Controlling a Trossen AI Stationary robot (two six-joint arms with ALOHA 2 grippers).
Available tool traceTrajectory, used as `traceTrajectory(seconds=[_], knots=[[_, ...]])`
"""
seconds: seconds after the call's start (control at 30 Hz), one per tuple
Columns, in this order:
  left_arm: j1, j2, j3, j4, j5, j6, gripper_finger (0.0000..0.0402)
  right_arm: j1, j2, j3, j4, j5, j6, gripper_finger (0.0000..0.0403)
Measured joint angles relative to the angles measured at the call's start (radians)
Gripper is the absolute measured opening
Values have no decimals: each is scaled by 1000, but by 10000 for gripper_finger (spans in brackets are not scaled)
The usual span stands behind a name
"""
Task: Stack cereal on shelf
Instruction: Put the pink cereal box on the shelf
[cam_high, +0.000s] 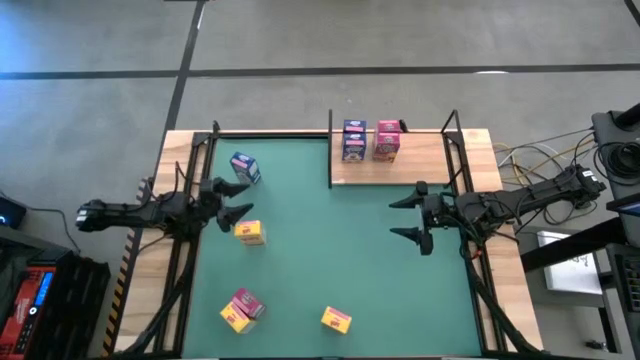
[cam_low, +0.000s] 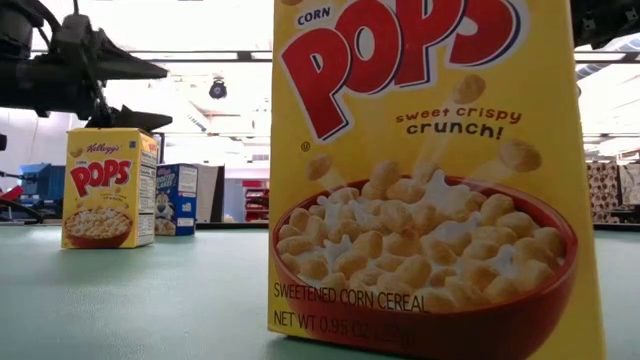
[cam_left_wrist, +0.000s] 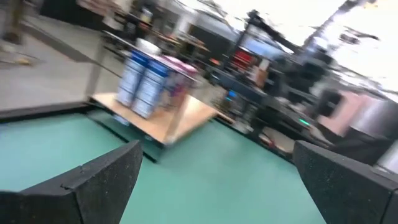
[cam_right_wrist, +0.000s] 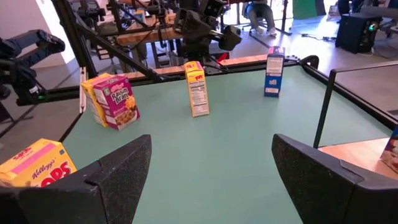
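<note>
The shelf (cam_high: 420, 165), a light-wood board with black posts, lies at the mat's far right. Two blue cereal boxes (cam_high: 354, 140) and two pink ones (cam_high: 387, 141) stand on it, also seen in the left wrist view (cam_left_wrist: 146, 78). Several more boxes stand on the green mat: a blue one (cam_high: 244, 168), a yellow one (cam_high: 250, 233), a pink and yellow pair (cam_high: 241, 309) and a yellow one (cam_high: 336, 319) near the front edge. My left gripper (cam_high: 232, 198) is open at the mat's left side, between the blue and yellow boxes and clear of both. My right gripper (cam_high: 410, 220) is open just in front of the shelf.
Black frame rails run along the mat's left and right sides (cam_high: 195, 200). Cables and equipment lie beyond the table's right edge (cam_high: 590, 160). In the low view the near yellow box (cam_low: 430, 180) fills most of the picture. The mat's middle (cam_high: 330, 230) is bare.
</note>
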Motion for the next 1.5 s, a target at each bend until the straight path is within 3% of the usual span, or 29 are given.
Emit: traceTrajectory(seconds=[0.17,0.43,0.67,1.0,1.1,1.33,1.5], knots=[[-1,2,0,56,196,-22,400,0,0,0,0,0,0,322],[-1,63,-1,161,357,-69,400,0,0,0,0,0,0,322],[-1,190,0,386,393,-54,400,0,0,0,0,0,0,322],[-28,450,50,506,428,-64,400,0,0,0,-1,0,0,322],[-30,544,135,446,452,-23,400,0,0,0,-1,0,0,322],[-81,739,304,73,449,5,400,0,0,0,-1,0,0,322],[-193,770,370,-117,363,-82,400,0,1,0,-1,0,0,322]])
